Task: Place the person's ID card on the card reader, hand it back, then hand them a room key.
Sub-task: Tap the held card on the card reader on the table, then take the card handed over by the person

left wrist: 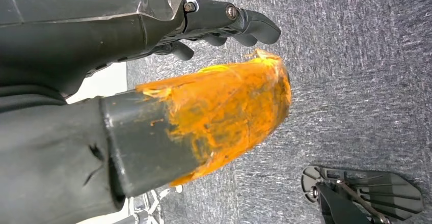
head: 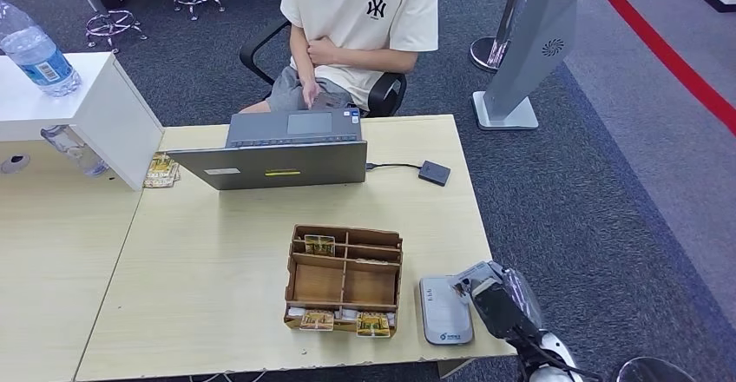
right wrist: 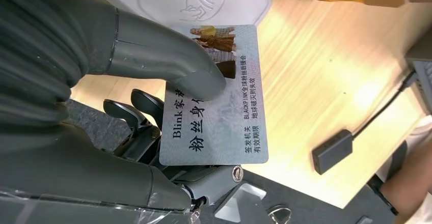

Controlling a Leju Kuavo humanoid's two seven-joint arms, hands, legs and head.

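One ID card, pinched under the thumb of the robot's right hand, hovers beside the white card reader, apparently awaiting placement on its pad.

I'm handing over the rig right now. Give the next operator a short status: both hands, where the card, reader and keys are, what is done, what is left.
Right hand pinches the ID card between thumb and fingers, at the card reader's edge near the table's right front corner.
Left hand hangs over the floor, holding nothing.
Room keys sit in the wooden organizer.
The person sits behind the laptop.
Whether the card has been read cannot be told. Left: return card, hand over key.
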